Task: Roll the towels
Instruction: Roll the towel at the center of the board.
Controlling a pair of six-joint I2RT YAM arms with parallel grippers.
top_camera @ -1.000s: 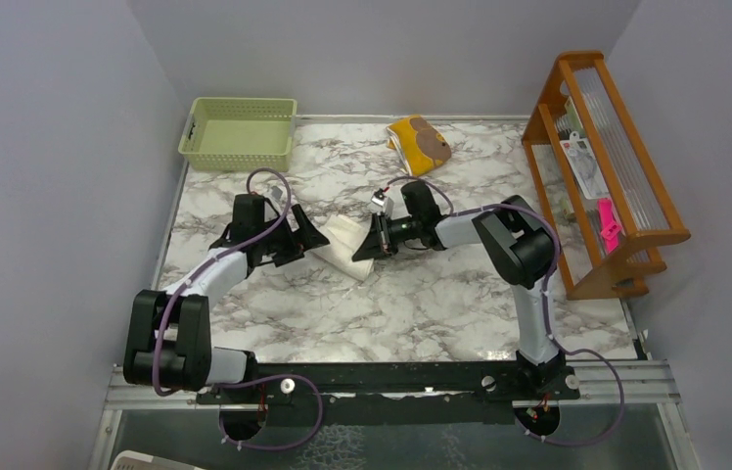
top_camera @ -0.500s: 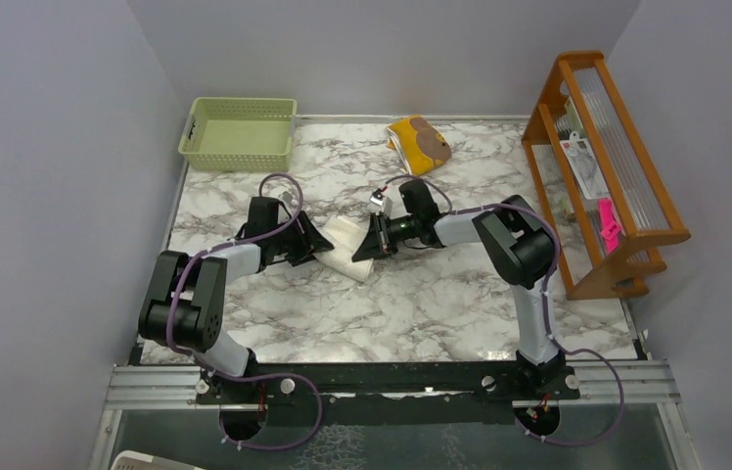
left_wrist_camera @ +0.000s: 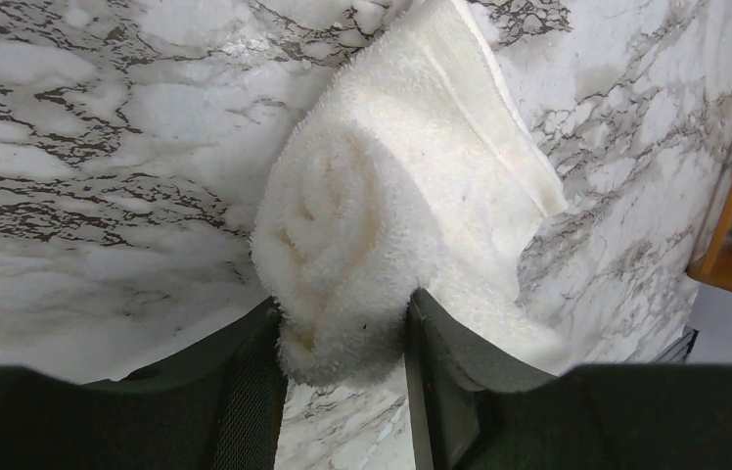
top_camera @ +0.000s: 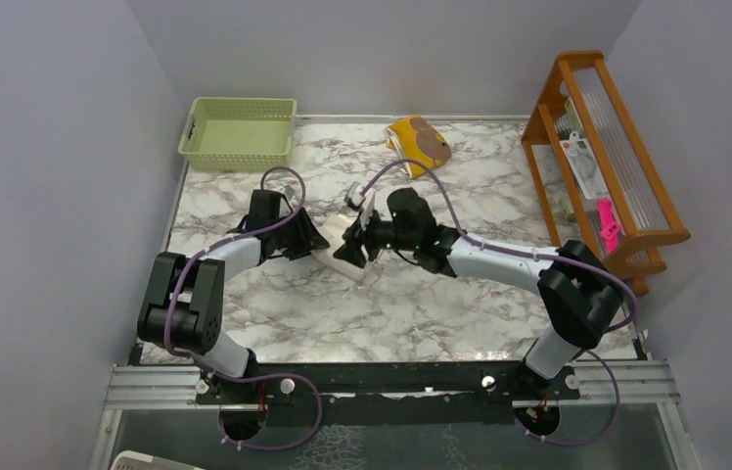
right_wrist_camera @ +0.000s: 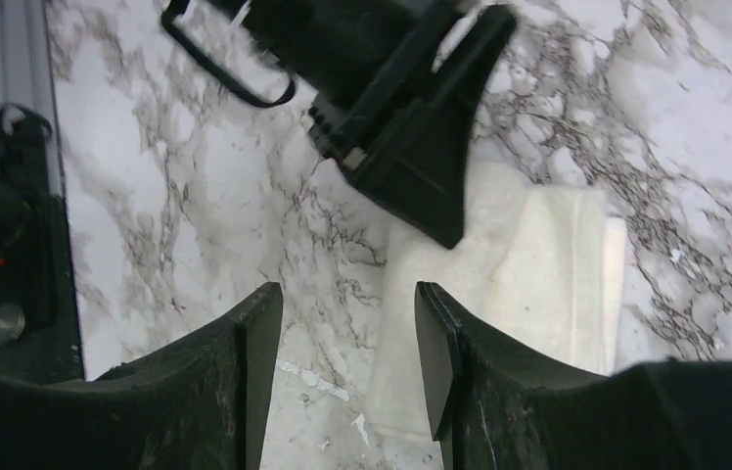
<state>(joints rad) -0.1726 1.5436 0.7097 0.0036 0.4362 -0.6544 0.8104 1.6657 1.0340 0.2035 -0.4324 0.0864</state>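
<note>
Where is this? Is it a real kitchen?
Probably a robot test booth, not a home: bare walls box in a marble table, and two robot arms are bolted to a metal rail at its edge.

From above, the left tool (top_camera: 317, 239) and the right tool (top_camera: 349, 251) cover most of the white towel (top_camera: 358, 271). The roll's near end is hidden inside the left tool. Ahead of the right tool, the left tool covers one towel corner.

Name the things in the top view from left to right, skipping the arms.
pale green basket → cream-white towel → mustard-yellow towel → wooden rack
</note>
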